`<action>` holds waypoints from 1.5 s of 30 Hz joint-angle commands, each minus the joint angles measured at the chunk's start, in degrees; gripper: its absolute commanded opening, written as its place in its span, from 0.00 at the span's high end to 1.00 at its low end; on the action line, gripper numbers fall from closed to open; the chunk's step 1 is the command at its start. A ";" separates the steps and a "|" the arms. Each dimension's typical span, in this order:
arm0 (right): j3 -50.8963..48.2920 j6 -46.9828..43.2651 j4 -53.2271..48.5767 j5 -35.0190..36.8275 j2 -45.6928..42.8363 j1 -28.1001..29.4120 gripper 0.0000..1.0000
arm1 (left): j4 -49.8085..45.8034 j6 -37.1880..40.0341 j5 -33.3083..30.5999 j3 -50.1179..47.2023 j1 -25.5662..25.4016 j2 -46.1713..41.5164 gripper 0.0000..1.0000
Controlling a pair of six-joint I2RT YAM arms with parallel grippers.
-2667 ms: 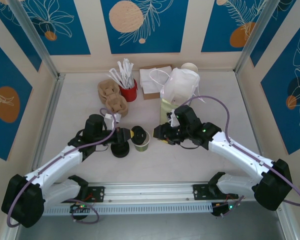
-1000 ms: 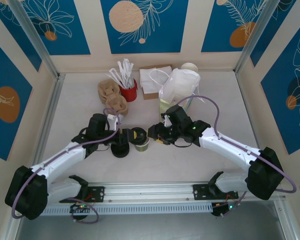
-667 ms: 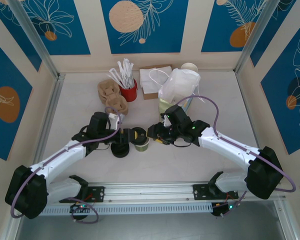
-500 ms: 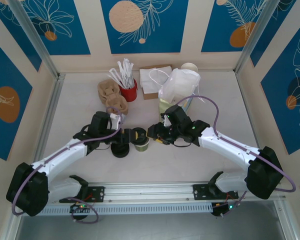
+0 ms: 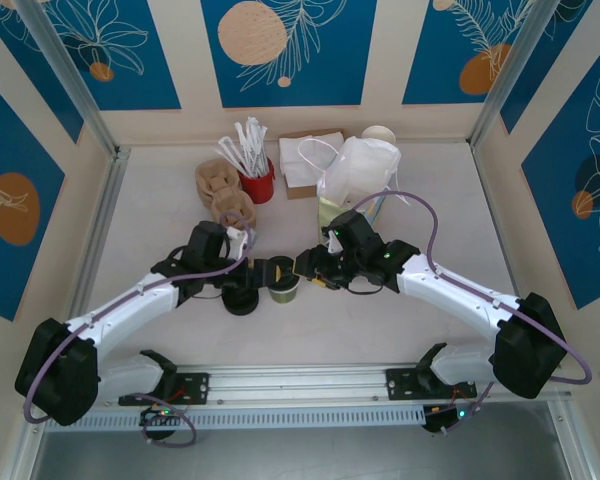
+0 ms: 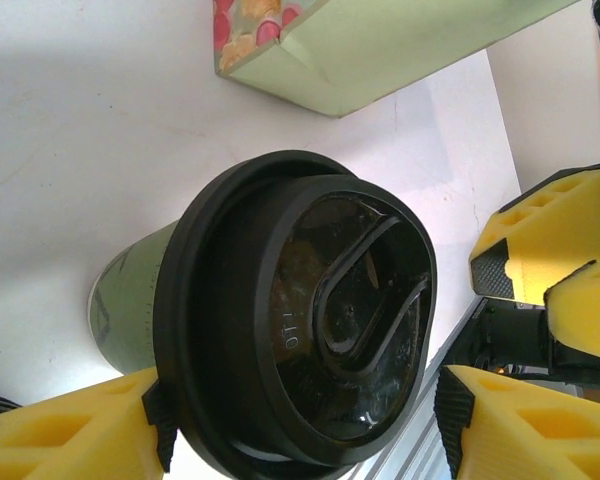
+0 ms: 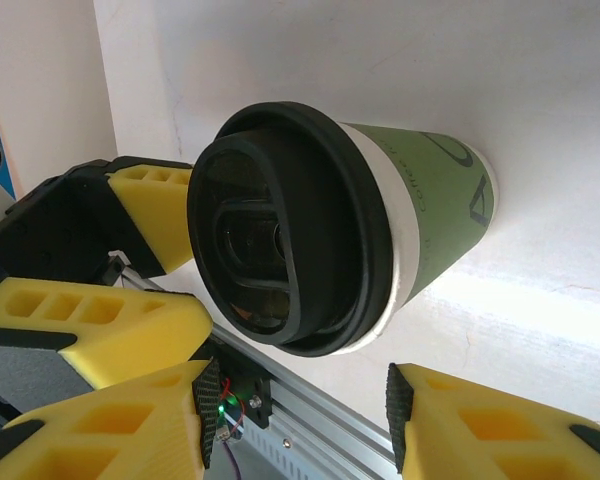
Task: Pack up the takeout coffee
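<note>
The takeout coffee (image 5: pixel 283 283) stands on the table near the front middle. It is an olive-green paper cup (image 7: pixel 435 215) with a white rim, and a black lid (image 6: pixel 310 320) sits on it. My left gripper (image 5: pixel 264 272) reaches it from the left and stands open around the lid (image 6: pixel 300 425). Its left pad (image 6: pixel 158 412) lies against the lid's edge and the other pad stands clear. My right gripper (image 5: pixel 308 268) faces the cup from the right and is open (image 7: pixel 300 425), with a gap on both sides.
A low pile of black lids (image 5: pixel 240 299) lies just left of the cup. Behind it stand a green paper bag (image 6: pixel 400 50), a white plastic bag (image 5: pixel 358 165), a red cup of cutlery (image 5: pixel 257 183), cardboard carriers (image 5: pixel 225 195), a napkin box (image 5: pixel 302 163) and stacked cups (image 5: pixel 378 135).
The right gripper has barely moved beside the cup. The left wrist has shifted right, and its jaws have widened a lot around the lid.
</note>
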 commanded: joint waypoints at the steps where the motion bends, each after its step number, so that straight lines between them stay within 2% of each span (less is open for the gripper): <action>1: 1.62 0.77 -1.43 0.73 0.74 0.32 0.50 | -2.60 1.98 -0.51 2.18 -0.52 0.17 0.29; 5: 1.88 0.42 -2.11 1.47 0.75 0.50 0.50 | -6.08 3.68 -3.68 3.46 -0.50 -0.76 0.23; 13: 2.11 0.16 -2.71 2.05 1.17 1.01 0.49 | -4.57 2.41 -5.62 4.55 -0.37 -0.44 0.16; 27: 2.07 0.24 -3.41 2.75 0.57 1.49 0.49 | -8.76 6.05 -9.42 9.22 -0.07 5.03 0.32; 35: 2.06 0.44 -3.33 2.58 0.75 1.62 0.49 | -7.78 7.48 -6.51 9.51 -0.18 7.30 0.45; 45: 2.85 0.24 -3.15 2.14 1.97 1.64 0.49 | -8.76 9.20 -5.13 9.33 -0.93 6.37 0.45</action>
